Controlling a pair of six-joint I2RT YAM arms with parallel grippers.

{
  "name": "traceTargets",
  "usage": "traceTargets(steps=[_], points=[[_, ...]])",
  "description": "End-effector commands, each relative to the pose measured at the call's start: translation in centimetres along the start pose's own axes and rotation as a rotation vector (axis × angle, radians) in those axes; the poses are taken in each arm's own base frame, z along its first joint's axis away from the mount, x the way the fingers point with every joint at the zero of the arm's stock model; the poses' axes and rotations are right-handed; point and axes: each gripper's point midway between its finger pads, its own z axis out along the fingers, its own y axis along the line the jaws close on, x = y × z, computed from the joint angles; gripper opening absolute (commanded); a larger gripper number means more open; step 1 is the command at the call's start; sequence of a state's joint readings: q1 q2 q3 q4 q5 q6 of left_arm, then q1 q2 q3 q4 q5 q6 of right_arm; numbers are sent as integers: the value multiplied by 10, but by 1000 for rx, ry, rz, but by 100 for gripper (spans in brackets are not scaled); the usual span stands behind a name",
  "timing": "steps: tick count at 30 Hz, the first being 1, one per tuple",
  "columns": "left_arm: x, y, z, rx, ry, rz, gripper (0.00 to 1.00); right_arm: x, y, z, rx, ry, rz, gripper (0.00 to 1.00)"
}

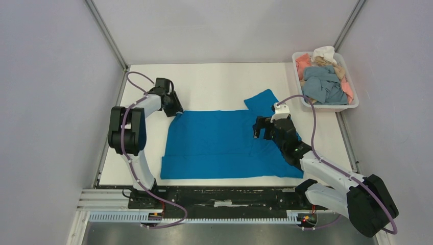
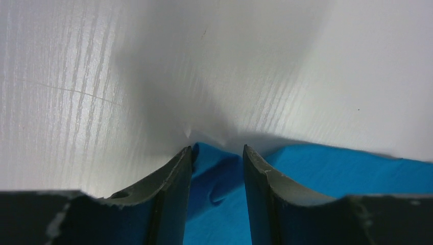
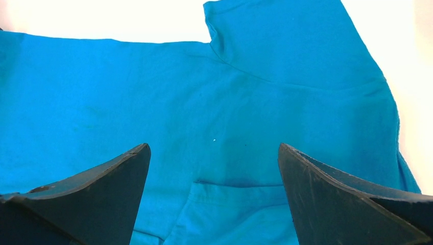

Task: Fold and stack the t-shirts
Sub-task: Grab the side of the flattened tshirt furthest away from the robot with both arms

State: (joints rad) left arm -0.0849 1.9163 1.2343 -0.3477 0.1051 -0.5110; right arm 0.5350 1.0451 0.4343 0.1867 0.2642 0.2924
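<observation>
A: Bright blue t-shirt (image 1: 224, 145) lies flat mid-table. Left gripper (image 2: 217, 150)?
B: On its 10 o'clock corner. Jaws narrow, cloth bunched between. Can't tell if it truly bites. Likely anchoring for a fold.
A: Right gripper (image 3: 214, 148)?
B: Spread wide over the 3 o'clock sleeve side, holding nothing. Other t-shirts (image 1: 322, 84) heaped in the tray (image 1: 352, 104), 1 o'clock.

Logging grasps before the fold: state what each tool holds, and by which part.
Left tool is still closing on the blue shirt at its far left corner, cloth bunched between the fingers. Right tool hangs open over the shirt, holding nothing.
</observation>
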Motion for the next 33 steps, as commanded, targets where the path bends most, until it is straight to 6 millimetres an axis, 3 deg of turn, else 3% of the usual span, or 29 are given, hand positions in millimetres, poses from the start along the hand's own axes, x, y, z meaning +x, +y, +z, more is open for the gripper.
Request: traceTargets(steps=[1, 4, 8, 13, 14, 16, 20, 24, 26, 33], points=[[28, 29, -1, -188, 89, 79, 48, -8, -3, 3, 20, -31, -11, 98], [34, 42, -4, -301, 101, 122, 46, -8, -6, 3, 37, -34, -13, 98], [48, 46, 5, -319, 166, 122, 36, -8, -7, 3, 42, -35, -18, 98], [45, 48, 6, -354, 166, 121, 27, -9, -9, 2, 49, -40, -21, 98], [44, 46, 7, -349, 168, 125, 23, -9, -9, 3, 51, -39, -22, 98], [43, 47, 7, -354, 172, 131, 4, -10, -9, 2, 51, -41, -27, 98], [33, 50, 4, -390, 128, 124, 2, -10, -12, 2, 67, -45, -39, 98], [14, 37, -8, -343, 37, 128, 2, -19, -11, 4, 73, -45, -60, 98], [6, 31, -17, -313, -4, 126, 2, -21, -20, 7, 153, -15, -10, 98], [-4, 24, -40, -270, -98, 116, 2, -57, -24, 51, 266, 94, -28, 98]])
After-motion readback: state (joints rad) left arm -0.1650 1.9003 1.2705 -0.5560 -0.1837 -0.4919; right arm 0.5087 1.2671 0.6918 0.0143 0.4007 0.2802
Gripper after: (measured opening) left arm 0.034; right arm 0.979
